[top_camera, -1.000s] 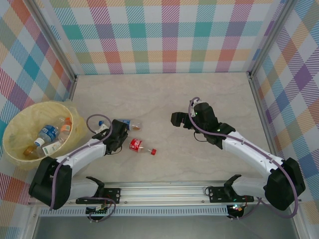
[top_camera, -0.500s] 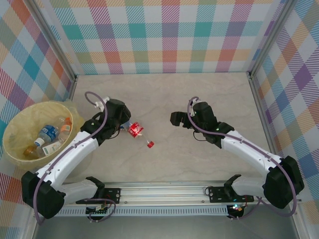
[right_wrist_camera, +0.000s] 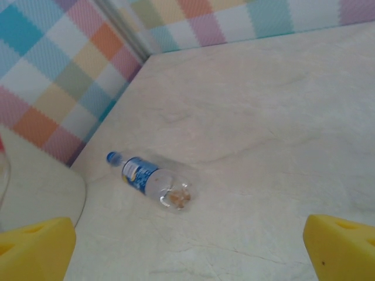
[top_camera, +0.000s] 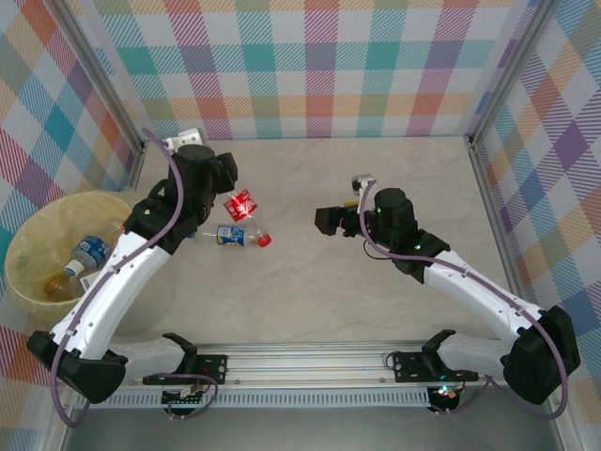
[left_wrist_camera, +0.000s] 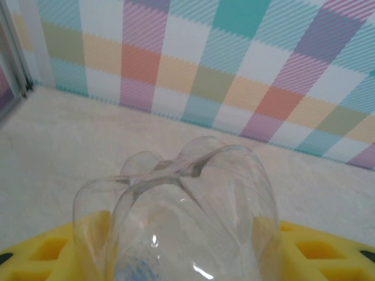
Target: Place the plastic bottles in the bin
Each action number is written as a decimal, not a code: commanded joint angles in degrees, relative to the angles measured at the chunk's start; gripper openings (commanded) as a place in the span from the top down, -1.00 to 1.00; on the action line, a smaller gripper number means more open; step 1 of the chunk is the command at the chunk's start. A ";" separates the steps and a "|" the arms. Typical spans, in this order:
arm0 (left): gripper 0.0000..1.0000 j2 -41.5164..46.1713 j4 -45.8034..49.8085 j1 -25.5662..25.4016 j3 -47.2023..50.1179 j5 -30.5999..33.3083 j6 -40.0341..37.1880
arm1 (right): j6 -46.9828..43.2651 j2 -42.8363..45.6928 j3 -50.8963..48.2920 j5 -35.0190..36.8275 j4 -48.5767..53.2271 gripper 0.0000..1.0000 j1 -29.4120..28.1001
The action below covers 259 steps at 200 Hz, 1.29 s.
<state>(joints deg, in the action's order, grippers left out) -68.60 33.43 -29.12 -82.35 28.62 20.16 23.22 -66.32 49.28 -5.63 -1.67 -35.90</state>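
- The left gripper [top_camera: 228,191], held above the far left of the table [top_camera: 376,301], is closed about halfway on the clear base of a red-labelled bottle [top_camera: 242,205], whose red cap points down and to the right
- The right gripper [top_camera: 327,221] hangs mid-table, jaws spread wide and empty
- A blue-labelled bottle [top_camera: 230,235] lies on its side just near of the held one
- The bin [top_camera: 38,221] stands at the left edge with several bottles [top_camera: 91,250] inside
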 commanded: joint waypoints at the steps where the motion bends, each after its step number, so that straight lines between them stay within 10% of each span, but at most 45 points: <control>1: -0.05 0.26 0.23 -0.23 -5.41 3.18 -7.46 | -7.70 -0.12 3.24 -10.13 -2.99 -1.00 0.31; 110: -0.04 2.50 4.76 4.71 -20.49 17.29 -29.83 | -14.50 -4.90 8.07 -14.74 -3.39 -0.99 -1.67; 259: 0.01 10.42 3.75 41.56 -5.32 31.98 -23.24 | -15.49 -6.73 10.14 -13.48 -0.92 -0.99 -1.81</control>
<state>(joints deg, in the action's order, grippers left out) -60.93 37.43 9.10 -92.33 58.22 -7.05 9.47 -72.71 57.58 -19.11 -2.09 -37.21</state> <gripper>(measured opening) 0.573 0.996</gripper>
